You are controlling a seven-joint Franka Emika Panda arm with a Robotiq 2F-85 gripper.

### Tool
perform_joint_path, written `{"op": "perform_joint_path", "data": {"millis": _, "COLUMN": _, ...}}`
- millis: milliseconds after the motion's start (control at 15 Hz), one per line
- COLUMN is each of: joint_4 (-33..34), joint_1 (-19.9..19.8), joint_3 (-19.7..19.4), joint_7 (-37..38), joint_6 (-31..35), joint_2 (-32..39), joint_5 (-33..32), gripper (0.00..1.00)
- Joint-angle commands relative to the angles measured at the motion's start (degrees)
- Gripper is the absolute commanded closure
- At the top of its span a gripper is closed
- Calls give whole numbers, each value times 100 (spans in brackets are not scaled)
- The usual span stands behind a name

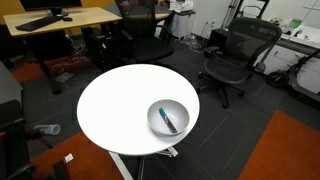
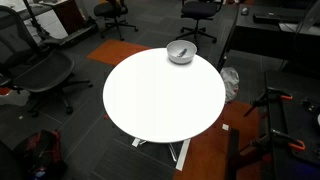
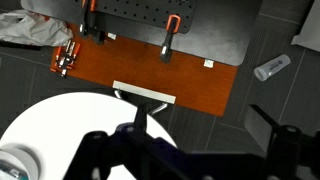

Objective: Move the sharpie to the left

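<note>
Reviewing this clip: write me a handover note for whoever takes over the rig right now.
Pincer: looks open and empty in the wrist view, up above the table's edge; it does not show in either exterior view.
Sharpie: lies inside the grey bowl on the round white table.
Done: nothing; the marker is not yet grasped.
Left: reach into the bowl, grasp the marker, move it to the left, release.
</note>
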Motion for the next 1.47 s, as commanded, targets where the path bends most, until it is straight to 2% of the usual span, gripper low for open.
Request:
{"op": "perform_joint_path", "data": {"millis": 0, "joint_4": 13, "joint_1": 41, "joint_3": -37, "joint_7": 19, "joint_6": -15, "joint_2": 9, "joint_5": -19, "gripper": 0}}
{"op": "perform_joint_path", "data": {"millis": 333, "joint_4": 13, "joint_1": 41, "joint_3": -37, "joint_7": 19, "joint_6": -15, "joint_2": 9, "joint_5": -19, "gripper": 0}}
{"op": "perform_joint_path", "data": {"millis": 667, "joint_4": 112, "joint_1": -151, "joint_3": -32, "joint_7": 257, "joint_6": 523, "joint_2": 243, "joint_5": -131, "gripper": 0}}
{"op": "perform_joint_path", "data": {"millis": 1400, "joint_4": 848, "joint_1": -1198, "joint_3": -560, "joint_7": 1179, "joint_6": 1969, "joint_2": 1347, "joint_5": -848, "gripper": 0}}
